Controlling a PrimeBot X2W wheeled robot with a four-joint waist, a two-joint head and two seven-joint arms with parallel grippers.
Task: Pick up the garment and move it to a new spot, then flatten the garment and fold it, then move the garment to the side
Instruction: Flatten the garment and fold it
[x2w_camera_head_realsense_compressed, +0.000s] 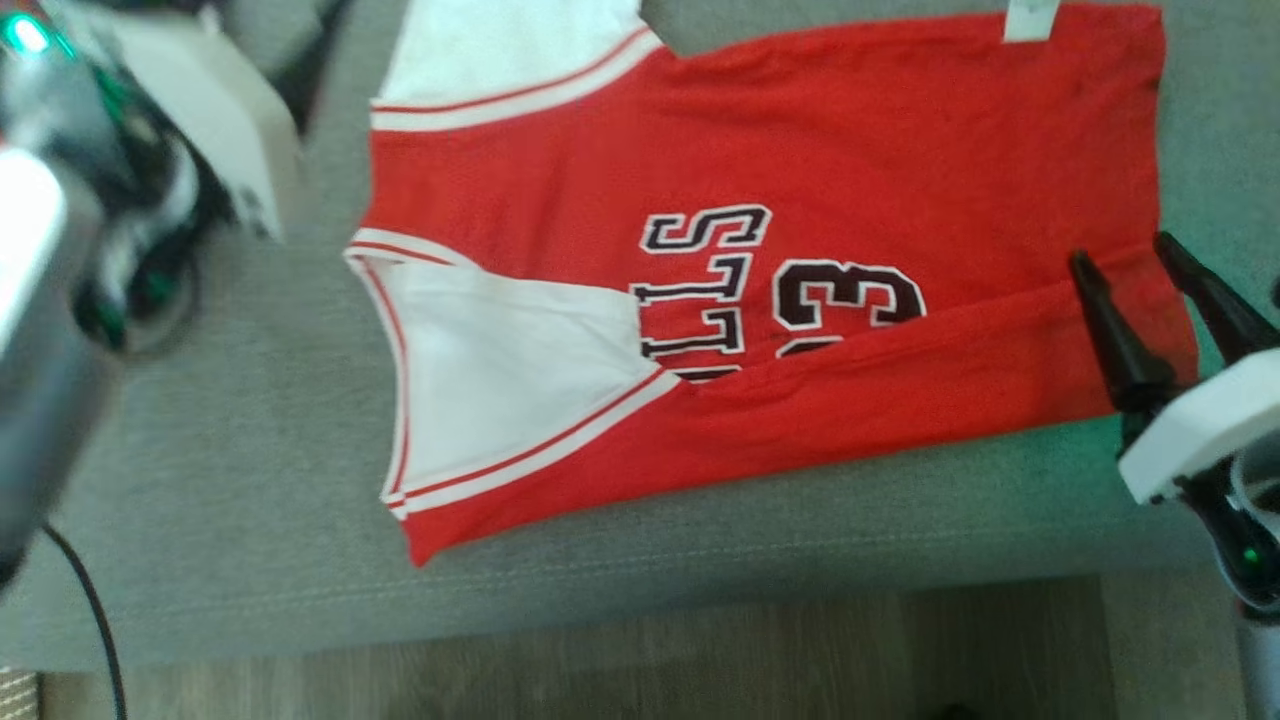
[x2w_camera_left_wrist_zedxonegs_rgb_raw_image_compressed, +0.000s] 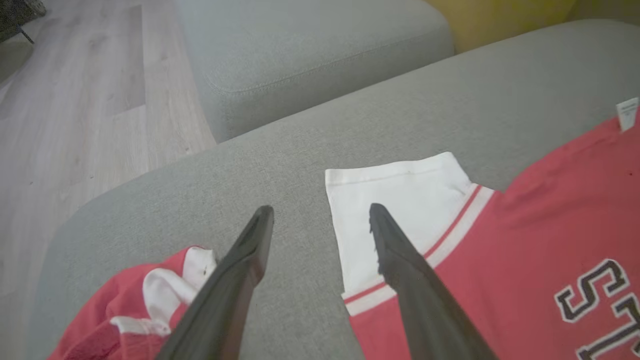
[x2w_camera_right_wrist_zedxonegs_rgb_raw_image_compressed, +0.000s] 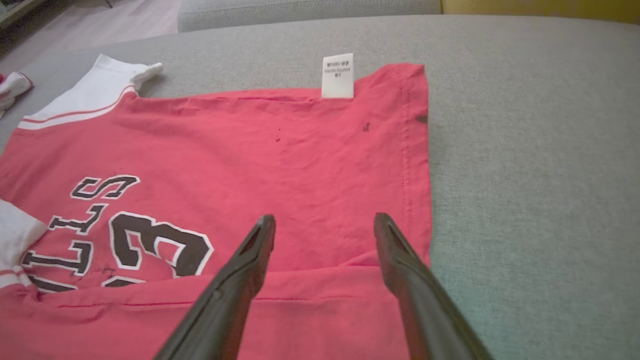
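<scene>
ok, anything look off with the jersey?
The jersey has its near edge folded over, covering part of the lettering. A white care label pokes out past its far edge. A crumpled red-and-white cloth lies apart from it on the cushion. Small dark specks on the red fabric, cause unclear.

A grey cushion lies under the left pincer. A crumpled red-and-white cloth sits beside one finger. Beyond the tips are a second cushion, wood floor and a yellow cushion.

One jersey; one tag; one crumpled cloth; left end effector, right end effector: two.
</scene>
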